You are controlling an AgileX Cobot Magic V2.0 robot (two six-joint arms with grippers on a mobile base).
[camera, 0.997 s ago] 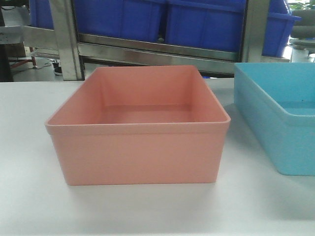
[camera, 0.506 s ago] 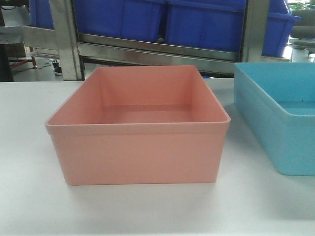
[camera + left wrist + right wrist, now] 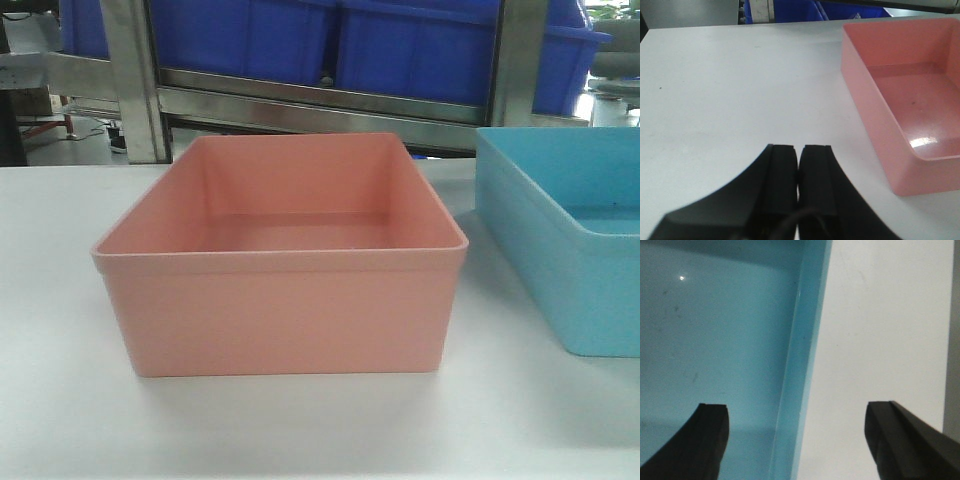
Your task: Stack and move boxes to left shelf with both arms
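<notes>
Hovering left tool (image 3: 799, 150): fingers pressed flat together with no gap showing, holding nothing. It hangs over bare bench (image 3: 715, 90).
Left tool clearance: open white surface ahead and to its left. The pink bin (image 3: 920, 100) stands to its right and a little ahead, apart from the fingers.
Right tool (image 3: 796, 410): fingers spread wide, nothing clamped between them. One finger (image 3: 710, 440) hangs over the inside of the blue bin (image 3: 715, 330). The other (image 3: 900, 440) hangs over bare bench (image 3: 880, 315) outside it, so the tool straddles one side wall. Contact with that wall cannot be told.
Right tool clearance: the wall runs straight up the wrist view between the fingers. The bench beside it is bare up to a dark strip at the frame's right edge.
Pink bin (image 3: 280, 310): upright and empty in the middle of the bench (image 3: 50, 350), long sides running away from the front camera, rim unbroken all round.
Blue bin (image 3: 560, 260): upright on the bench to the right of the pink bin, apart from it with a strip of bench between. Its right part is cut off by the frame.
Stacking state: the two bins sit side by side, neither inside the other.
Obstructions: a steel rack (image 3: 320, 100) stands behind the bench's far edge, with an upright post (image 3: 130, 80) at rear left and another at rear right. Dark blue bins (image 3: 400, 50) sit on it.
Arms in front view: neither shows.
</notes>
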